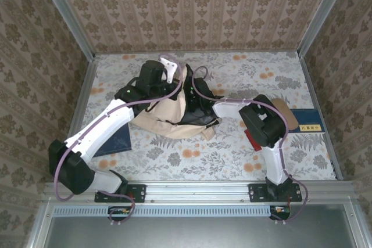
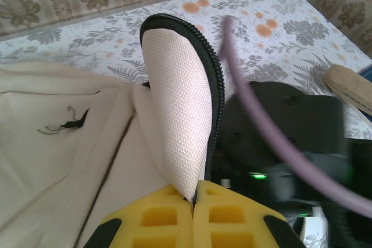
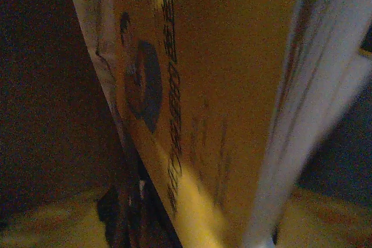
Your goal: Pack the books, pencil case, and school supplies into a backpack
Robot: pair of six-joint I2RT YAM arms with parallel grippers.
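left arm (image 1: 102, 126) stretches forward and inward from its base, left gripper (image 2: 193, 196) with yellow fingers pressed tight together. right arm (image 1: 264, 129) folds at the elbow and reaches leftward; right gripper (image 3: 192, 230) fingers stand apart.

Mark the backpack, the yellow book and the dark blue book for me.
backpack (image 1: 167, 122), top view, on its beige front panel.
yellow book (image 3: 226, 74), right wrist view, on its cover.
dark blue book (image 1: 308, 117), top view, on the plain blue of its cover.
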